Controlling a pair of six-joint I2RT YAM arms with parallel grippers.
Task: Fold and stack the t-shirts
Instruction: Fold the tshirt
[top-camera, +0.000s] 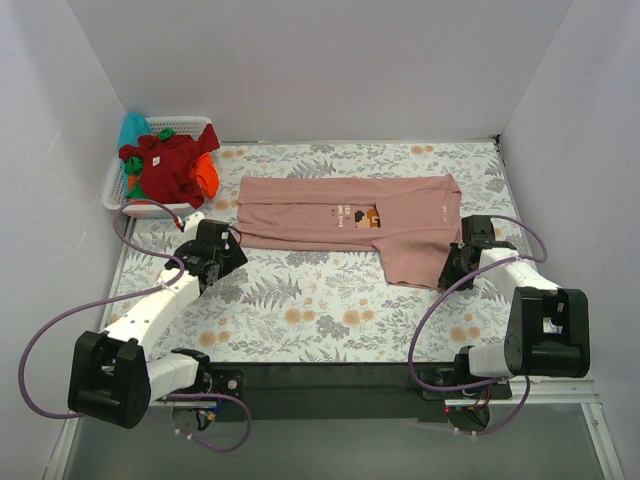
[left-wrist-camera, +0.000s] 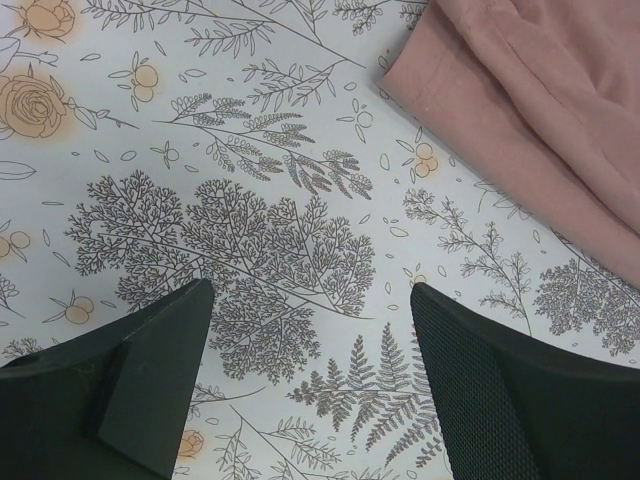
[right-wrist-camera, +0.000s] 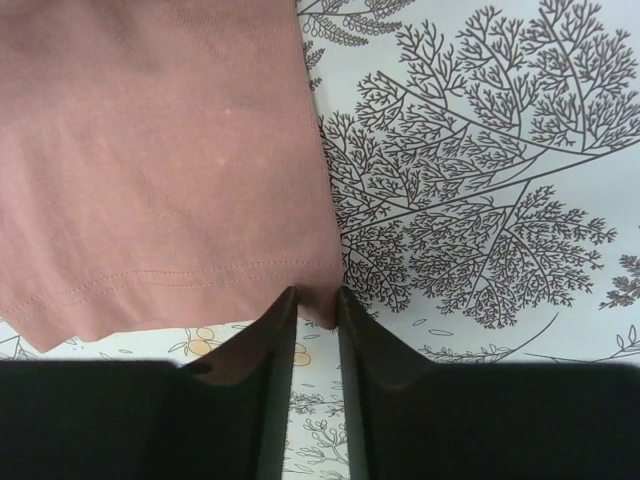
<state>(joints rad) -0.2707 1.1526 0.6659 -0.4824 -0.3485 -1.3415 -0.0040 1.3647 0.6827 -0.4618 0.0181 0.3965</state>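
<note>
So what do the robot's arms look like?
Both arms are white tubes joined by chunky black blocks: the left arm and the right arm. A thin purple cable loops along each one. Each arm ends in a black gripper with two wedge-shaped fingers: the left gripper and the right gripper.

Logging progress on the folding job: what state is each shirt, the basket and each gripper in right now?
pink t-shirt: lying flat, partly folded.
dark red t-shirt: crumpled in the basket.
orange t-shirt: crumpled in the basket.
teal t-shirt: bunched in the basket.
basket: upright, heaped.
left gripper: open, empty.
right gripper: closing on the pink t-shirt's hem corner.
</note>
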